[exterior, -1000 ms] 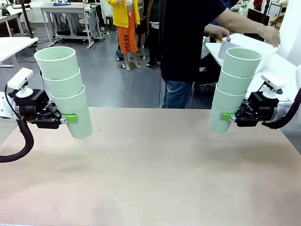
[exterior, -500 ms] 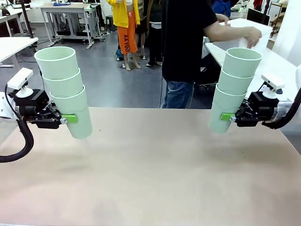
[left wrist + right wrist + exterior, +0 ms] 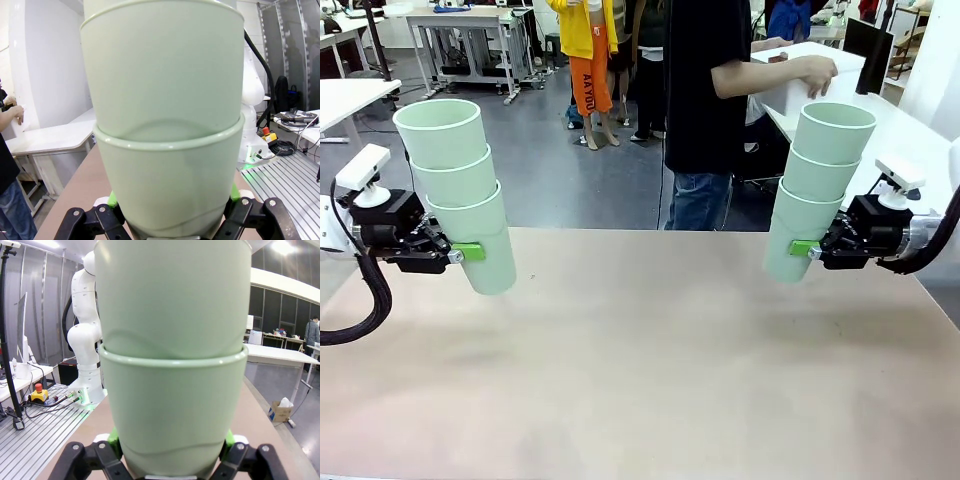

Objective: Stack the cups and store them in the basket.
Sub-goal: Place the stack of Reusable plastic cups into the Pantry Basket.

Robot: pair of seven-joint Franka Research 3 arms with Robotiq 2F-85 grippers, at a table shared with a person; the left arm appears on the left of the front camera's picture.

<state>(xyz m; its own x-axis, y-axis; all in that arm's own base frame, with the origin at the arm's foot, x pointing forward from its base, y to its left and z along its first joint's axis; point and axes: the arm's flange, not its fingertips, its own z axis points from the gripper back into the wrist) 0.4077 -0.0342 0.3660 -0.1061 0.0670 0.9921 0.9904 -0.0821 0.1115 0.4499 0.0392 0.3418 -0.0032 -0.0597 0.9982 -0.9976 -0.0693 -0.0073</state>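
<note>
Cups (image 3: pixel 442 130) sit nested in two stacks of three, mouths up, both held clear of the tan table (image 3: pixel 650 360). At the left, the left stack (image 3: pixel 470 215) tilts with its top tipped toward the picture's left edge. The left gripper (image 3: pixel 470 252) reaches in level from that side, its jaws clamped on the lowest of the cups. In the left wrist view its green pads (image 3: pixel 113 199) press against both flanks of that bottom cup, with the rim of the bottom cup ringing the one nested above it. Past the middle of the table's far edge stands a person (image 3: pixel 705 90) in a dark top and jeans, one arm stretched toward the right. The person's hand (image 3: pixel 817 73) rests on the side of the white basket (image 3: pixel 845 65), which is up at chest height, beyond the table and farther back than the right stack; whether it rests on anything I cannot tell. The right stack (image 3: pixel 810 200) leans with its top tipped toward the right. The right gripper (image 3: pixel 804 248) comes in level from the right edge, its jaws closed tight on the bottom cup, and the right wrist view shows its pads (image 3: pixel 114 434) gripping either flank.
</note>
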